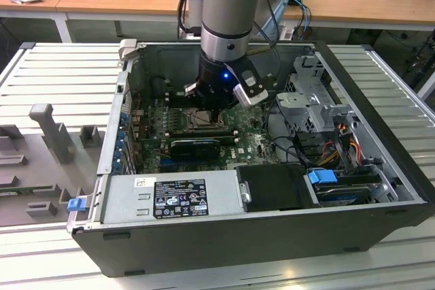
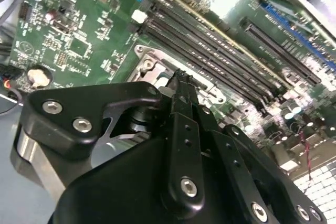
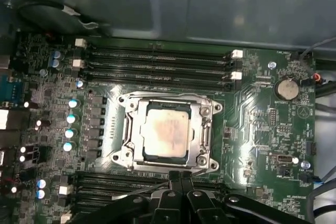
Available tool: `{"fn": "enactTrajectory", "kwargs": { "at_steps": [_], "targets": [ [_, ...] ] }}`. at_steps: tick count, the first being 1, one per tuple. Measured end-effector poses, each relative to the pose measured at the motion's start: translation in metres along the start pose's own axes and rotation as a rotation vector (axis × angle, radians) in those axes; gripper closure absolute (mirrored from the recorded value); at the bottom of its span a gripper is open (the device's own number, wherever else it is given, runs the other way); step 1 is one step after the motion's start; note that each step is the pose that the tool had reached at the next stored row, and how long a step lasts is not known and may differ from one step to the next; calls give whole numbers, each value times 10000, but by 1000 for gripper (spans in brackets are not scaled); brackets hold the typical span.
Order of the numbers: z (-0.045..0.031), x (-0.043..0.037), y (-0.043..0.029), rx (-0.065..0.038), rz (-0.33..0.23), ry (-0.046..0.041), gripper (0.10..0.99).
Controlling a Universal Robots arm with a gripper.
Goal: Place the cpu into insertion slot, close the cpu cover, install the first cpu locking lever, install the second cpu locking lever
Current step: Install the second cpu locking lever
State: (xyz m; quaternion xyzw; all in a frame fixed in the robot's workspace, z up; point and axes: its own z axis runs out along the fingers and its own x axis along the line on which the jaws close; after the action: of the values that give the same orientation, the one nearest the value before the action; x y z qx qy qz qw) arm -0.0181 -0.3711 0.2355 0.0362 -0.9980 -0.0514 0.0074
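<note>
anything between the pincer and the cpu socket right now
Nothing visible. In the first wrist view the pincer sits at the rim of the insertion slot, where the cpu already lies under the closed cpu cover.

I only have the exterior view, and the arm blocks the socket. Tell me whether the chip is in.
Observer: Yes. In the first wrist view the cpu lies flat in the insertion slot.
Operator: Report the cover.
Observer: The cpu cover lies flat over the socket, and its window frames the chip.
Operator: Now the gripper.
Observer: The gripper has its fingertips together, just beside the socket's rim.
</note>
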Motion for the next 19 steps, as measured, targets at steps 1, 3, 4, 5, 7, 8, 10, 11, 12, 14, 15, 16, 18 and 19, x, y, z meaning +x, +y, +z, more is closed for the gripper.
{"fn": "enactTrajectory", "kwargs": {
  "at_steps": [1, 3, 4, 5, 7, 8, 10, 11, 12, 14, 15, 16, 18, 19],
  "targets": [
    [3, 18, -6, 0, -1, 3, 980],
    [15, 116, -20, -1, 1, 6, 980],
    [19, 150, -23, 0, 0, 8, 980],
    [28, 189, -24, -2, 0, 9, 980],
    [46, 249, -23, -3, 0, 14, 980],
    [75, 261, -26, -21, -22, 19, 980],
    [121, 264, -31, -70, -65, 19, 980],
    [136, 267, -32, -87, -84, 20, 980],
    [170, 271, -35, -106, -126, 23, 980],
    [221, 303, -47, -234, -216, 23, 980],
    [224, 326, -55, -398, -221, 8, 980],
    [225, 340, -63, -487, -222, 2, 980],
    [228, 364, -92, -672, -234, -14, 980],
    [230, 378, -110, -746, -249, -18, 980]
  ]
}}
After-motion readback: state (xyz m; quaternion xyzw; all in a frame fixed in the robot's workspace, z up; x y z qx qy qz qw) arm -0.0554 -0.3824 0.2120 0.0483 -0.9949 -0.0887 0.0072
